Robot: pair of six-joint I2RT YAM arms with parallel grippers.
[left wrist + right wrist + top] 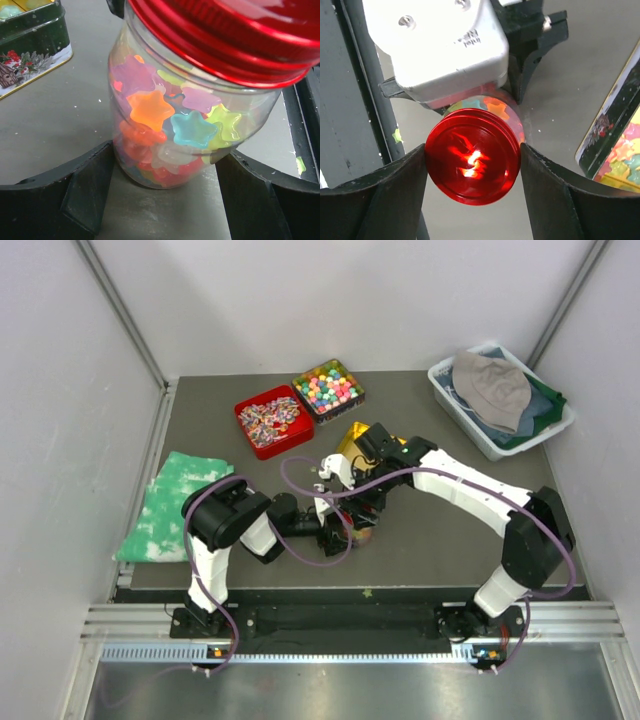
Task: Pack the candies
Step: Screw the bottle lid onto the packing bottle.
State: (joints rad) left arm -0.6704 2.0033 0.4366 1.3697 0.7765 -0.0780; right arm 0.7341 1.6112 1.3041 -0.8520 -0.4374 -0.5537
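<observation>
Candies (150,107) fill the jar (125,65). Its body's pinched by the left gripper (165,165), red lid (470,175) by the right gripper (472,150)

Bright glare on red lid (470,165)

Two robot arms (225,518) met at one clear jar (150,165) with one red metal lid (472,162), its star-shaped candies (150,109) too many to count. Three tins stood on the table (450,545): a red tin (273,421) and a dark tin (328,388) toward the far edge, a gold tin (351,437) nearer. One green cloth (170,505) lay at the left edge, and one bin (455,410) holding one cap (490,390) sat at the far right corner.
</observation>
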